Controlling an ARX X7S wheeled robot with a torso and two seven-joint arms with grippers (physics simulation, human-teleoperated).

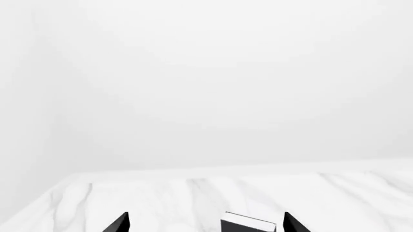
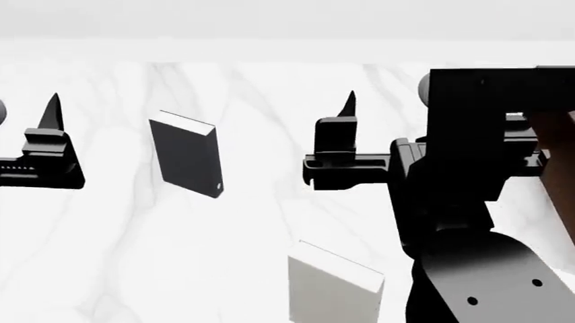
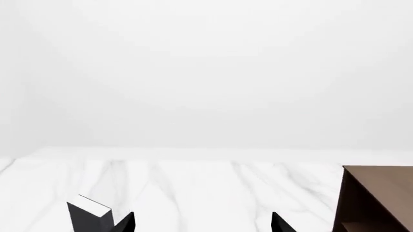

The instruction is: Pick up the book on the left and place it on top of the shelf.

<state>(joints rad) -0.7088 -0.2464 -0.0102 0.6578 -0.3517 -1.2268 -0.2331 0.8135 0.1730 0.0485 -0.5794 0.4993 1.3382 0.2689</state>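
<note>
Head view: I'm holding my left gripper (image 2: 193, 101) — jaws spread wide, empty — to the left of the upright black book (image 2: 187, 155); I'm keeping it there, moving my body nearer before closing.

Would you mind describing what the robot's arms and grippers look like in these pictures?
Both are matte black. The left gripper and right gripper have blocky stepped bodies ending in slim, pointed, wedge-shaped fingers. The right arm is built of boxy black segments with a rounded lower housing bearing two small pale dots. No cables or lettering are visible.
</note>
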